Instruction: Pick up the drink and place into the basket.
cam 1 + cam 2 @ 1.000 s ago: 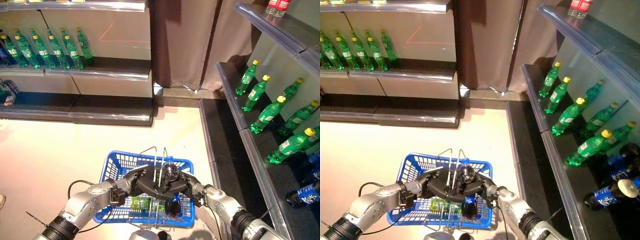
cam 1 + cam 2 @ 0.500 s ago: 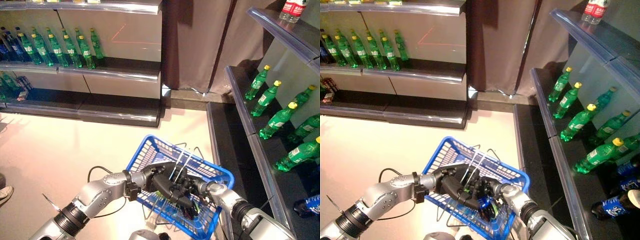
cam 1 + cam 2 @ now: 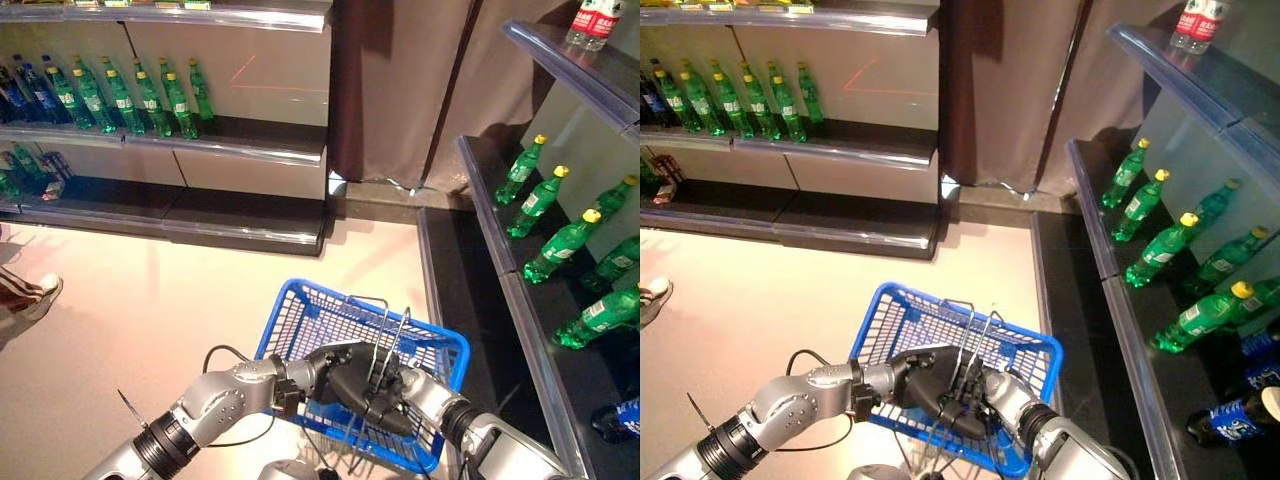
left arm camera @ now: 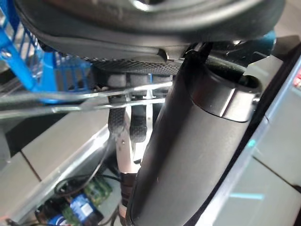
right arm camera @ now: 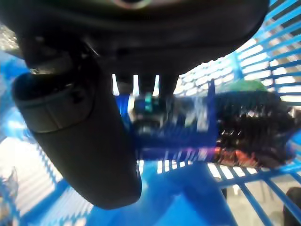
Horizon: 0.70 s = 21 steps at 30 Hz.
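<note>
A blue wire basket (image 3: 300, 320) hangs low in front of me. My left hand (image 3: 345, 372) is curled round its metal handles (image 4: 70, 96), the fingers (image 4: 128, 126) hooked over the wires. My right hand (image 3: 405, 388) reaches into the basket beside the left one. In the right wrist view a dark drink bottle with a blue label (image 5: 188, 129) lies on the basket's mesh beside a green bottle (image 5: 247, 87). The right thumb (image 5: 80, 141) stands clear of it. In the eye views both hands hide the bottle.
Green bottles line the shelf at the back left (image 3: 130, 100) and the shelf on the right (image 3: 560, 245). A dark bottle with a blue label (image 3: 1230, 420) lies low on the right shelf. A person's shoe (image 3: 38, 296) shows at the left edge.
The whole picture has shifted. The blue-labelled bottle, seen under my right hand half a second ago, is now hidden in the basket. A person's shoe now shows higher up at the left.
</note>
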Motion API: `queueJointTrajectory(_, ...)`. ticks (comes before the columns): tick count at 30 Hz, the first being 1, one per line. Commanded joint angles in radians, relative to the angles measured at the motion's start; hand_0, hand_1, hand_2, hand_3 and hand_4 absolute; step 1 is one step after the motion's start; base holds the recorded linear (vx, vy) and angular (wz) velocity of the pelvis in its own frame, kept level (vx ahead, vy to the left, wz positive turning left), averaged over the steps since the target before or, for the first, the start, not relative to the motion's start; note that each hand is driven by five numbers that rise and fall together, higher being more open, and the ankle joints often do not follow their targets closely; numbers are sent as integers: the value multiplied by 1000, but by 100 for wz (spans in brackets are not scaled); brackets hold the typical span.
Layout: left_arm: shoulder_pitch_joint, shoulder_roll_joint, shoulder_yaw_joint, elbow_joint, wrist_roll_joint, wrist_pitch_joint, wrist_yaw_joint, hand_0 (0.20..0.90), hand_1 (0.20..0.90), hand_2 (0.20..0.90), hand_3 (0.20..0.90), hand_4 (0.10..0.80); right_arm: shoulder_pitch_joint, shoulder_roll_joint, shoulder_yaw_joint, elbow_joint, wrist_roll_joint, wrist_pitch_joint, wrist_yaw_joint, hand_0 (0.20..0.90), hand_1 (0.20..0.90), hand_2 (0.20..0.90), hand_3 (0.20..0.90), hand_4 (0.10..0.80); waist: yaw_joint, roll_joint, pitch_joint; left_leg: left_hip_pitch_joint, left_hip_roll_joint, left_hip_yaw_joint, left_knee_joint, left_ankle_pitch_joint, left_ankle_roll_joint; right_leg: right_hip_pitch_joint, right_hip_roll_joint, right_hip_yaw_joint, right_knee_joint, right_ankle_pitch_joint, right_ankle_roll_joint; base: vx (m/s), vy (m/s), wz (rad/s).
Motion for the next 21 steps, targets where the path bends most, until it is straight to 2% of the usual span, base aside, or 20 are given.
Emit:
queueJointTrajectory(1,-209,-245,54,-192,-193,-239,-113,300,300,300,200,100,-176,15,41,52,4,-37,-41,900,900,900,900,800,15,7,-171,3,41,173,42,-157,-31,-69,15,22,72,-18,-8,28,16,8)
queueJointTrajectory(6,-210,-229,88,-209,-209,-240,-83,300,300,300,200,100,-146,0,32,27,22,-74,-40,900,900,900,900,800,11,6,-174,3,42,178,46,-162,-30,-80,13,33,73,-14,-7,12,3,2)
queueJointTrajectory(15,-191,-169,165,-200,-257,-247,-7,300,300,300,200,100,-106,-120,-32,-215,127,-104,-75,900,900,900,900,800,-18,0,-162,6,50,199,55,-171,-29,-90,13,54,72,-8,-5,-3,-19,-2)
queueJointTrajectory(20,-155,-132,239,-159,-221,-281,29,300,300,300,200,100,-39,-224,-107,-415,176,-141,-67,900,900,900,900,800,-50,-5,-152,6,57,215,58,-173,-30,-96,17,73,68,-6,-4,-37,-45,0)
queueJointTrajectory(21,-137,-109,281,-142,-217,-298,40,300,300,300,200,100,8,-274,-146,-508,192,-152,-48,900,900,900,900,800,-71,-5,-150,7,60,225,56,-173,-30,-100,21,84,67,-6,-2,-76,-68,-5)
